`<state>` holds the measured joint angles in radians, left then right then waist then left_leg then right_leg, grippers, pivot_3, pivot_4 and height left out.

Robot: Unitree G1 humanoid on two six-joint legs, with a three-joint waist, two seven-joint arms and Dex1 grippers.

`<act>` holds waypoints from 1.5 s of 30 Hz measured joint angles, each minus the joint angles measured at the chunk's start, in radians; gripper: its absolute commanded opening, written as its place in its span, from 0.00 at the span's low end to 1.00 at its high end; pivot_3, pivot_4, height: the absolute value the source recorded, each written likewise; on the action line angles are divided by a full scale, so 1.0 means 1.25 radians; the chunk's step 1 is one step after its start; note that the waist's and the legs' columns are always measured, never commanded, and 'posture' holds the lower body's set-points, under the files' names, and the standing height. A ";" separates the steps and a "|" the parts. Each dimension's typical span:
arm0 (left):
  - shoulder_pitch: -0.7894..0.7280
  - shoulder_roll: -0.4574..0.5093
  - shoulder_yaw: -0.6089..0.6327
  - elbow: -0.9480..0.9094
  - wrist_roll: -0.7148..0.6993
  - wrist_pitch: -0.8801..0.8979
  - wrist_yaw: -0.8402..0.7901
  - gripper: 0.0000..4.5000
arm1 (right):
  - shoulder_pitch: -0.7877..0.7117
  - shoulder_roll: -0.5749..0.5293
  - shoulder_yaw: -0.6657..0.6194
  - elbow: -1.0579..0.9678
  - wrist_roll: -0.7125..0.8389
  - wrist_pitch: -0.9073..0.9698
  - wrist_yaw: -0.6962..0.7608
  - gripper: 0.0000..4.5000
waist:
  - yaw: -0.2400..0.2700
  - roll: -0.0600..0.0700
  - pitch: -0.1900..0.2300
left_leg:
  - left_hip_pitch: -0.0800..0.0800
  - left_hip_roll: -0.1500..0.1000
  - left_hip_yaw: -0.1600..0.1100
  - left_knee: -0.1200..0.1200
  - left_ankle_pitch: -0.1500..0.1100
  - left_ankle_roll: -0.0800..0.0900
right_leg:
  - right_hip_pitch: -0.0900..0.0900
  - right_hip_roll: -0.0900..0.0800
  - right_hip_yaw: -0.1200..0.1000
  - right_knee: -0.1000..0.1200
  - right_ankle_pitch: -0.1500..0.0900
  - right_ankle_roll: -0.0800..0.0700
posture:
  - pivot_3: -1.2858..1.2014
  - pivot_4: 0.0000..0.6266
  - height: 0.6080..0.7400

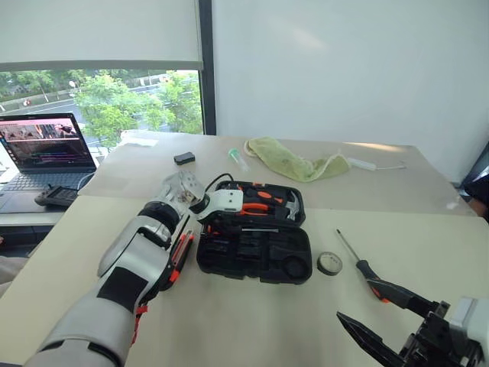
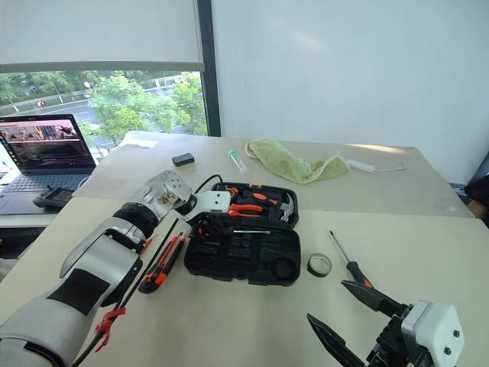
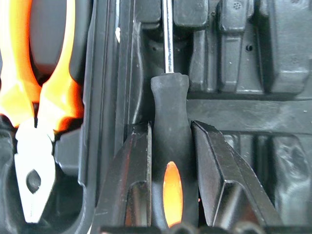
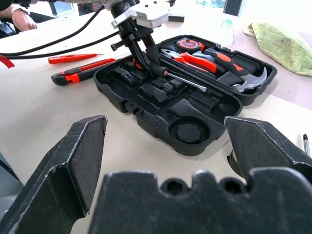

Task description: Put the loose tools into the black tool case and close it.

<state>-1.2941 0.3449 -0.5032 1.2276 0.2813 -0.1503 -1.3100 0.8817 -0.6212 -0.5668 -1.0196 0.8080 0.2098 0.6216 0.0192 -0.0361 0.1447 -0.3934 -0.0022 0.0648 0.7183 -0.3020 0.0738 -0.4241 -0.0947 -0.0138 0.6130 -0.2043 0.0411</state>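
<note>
While my left end effector [image 4: 146, 51] grips a black-and-orange-handled screwdriver [image 3: 170, 161] by the handle, I hold it low over the open black tool case [image 1: 256, 256], its steel shaft lying along the moulded slots near the hinge. This tool looks light and stiff; the rubbery handle should not slip, and the thick middle of the handle is the sound place to clamp, as I have it. I judge the shaft must line up with its groove before I let go, or the handle will ride up and stop the lid from shutting. My right end effector [image 1: 386, 325] hangs released, jaws spread wide, low over the near right of the worktop [image 1: 252, 329] and holding nothing.

Counting the loose tools, I see one second black-and-orange screwdriver [image 1: 365, 267] on the worktop right of the case, one small black tape roll [image 1: 329, 263] between it and the case, one black-orange utility knife [image 4: 80, 73] left of the case, and one slim red screwdriver [image 4: 73, 58] just beyond the knife. That makes five with the one I hold. The tape roll is light and best pinched across its rim; the knife is flat and wants taking by its sides. One pair of orange pliers [image 3: 31, 126] and one hammer [image 4: 248, 80] sit in the lid half.
</note>
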 measured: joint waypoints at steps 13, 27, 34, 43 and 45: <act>-0.006 0.003 0.077 0.010 -0.009 -0.051 -0.014 0.70 | 0.024 -0.015 0.003 0.000 -0.001 -0.031 -0.013 1.00 | 0.014 0.000 0.000 | -0.003 0.001 0.000 0.005 0.000 0.000 | -0.001 0.000 -0.001 0.001 0.002 0.000 | 0.52 0.24 1.00; 0.277 -0.005 0.346 -0.461 -0.256 0.354 0.086 0.01 | -0.047 -0.030 0.044 -0.001 -0.016 -0.025 -0.042 1.00 | 0.016 0.001 0.000 | -0.003 0.001 -0.002 0.008 -0.001 0.001 | 0.000 -0.001 -0.001 0.001 0.002 0.001 | 0.52 0.24 1.00; 0.460 -0.157 0.395 -0.700 -0.273 0.502 0.447 0.01 | -0.064 -0.043 0.063 -0.001 -0.016 -0.019 -0.057 1.00 | 0.015 0.001 0.000 | -0.003 0.001 -0.003 0.008 0.000 0.000 | 0.000 -0.001 0.000 0.002 0.003 0.002 | 0.52 0.24 1.00; 0.527 -0.167 0.353 -0.742 -0.254 0.486 0.585 0.01 | -0.054 -0.063 0.063 -0.001 -0.009 -0.019 -0.065 1.00 | 0.017 0.005 -0.003 | 0.000 0.000 -0.003 0.007 -0.001 0.001 | 0.003 -0.002 0.000 0.001 0.003 0.001 | 0.52 0.24 1.00; 0.532 -0.156 0.333 -0.745 -0.247 0.475 0.582 0.01 | -0.052 -0.064 0.063 -0.001 -0.007 -0.019 -0.066 1.00 | 0.017 0.007 -0.004 | 0.000 0.000 -0.003 0.007 -0.001 0.001 | 0.003 -0.002 0.000 0.001 0.003 0.001 | 0.52 0.24 1.00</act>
<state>-0.6286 0.1494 -0.0866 0.2970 -0.0269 0.4440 -0.5822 0.8169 -0.7012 -0.4883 -1.0210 0.7990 0.1863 0.5393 0.0404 -0.0276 0.1396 -0.3934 -0.0019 0.0616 0.7274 -0.3031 0.0751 -0.4207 -0.0973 -0.0138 0.6140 -0.2003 0.0428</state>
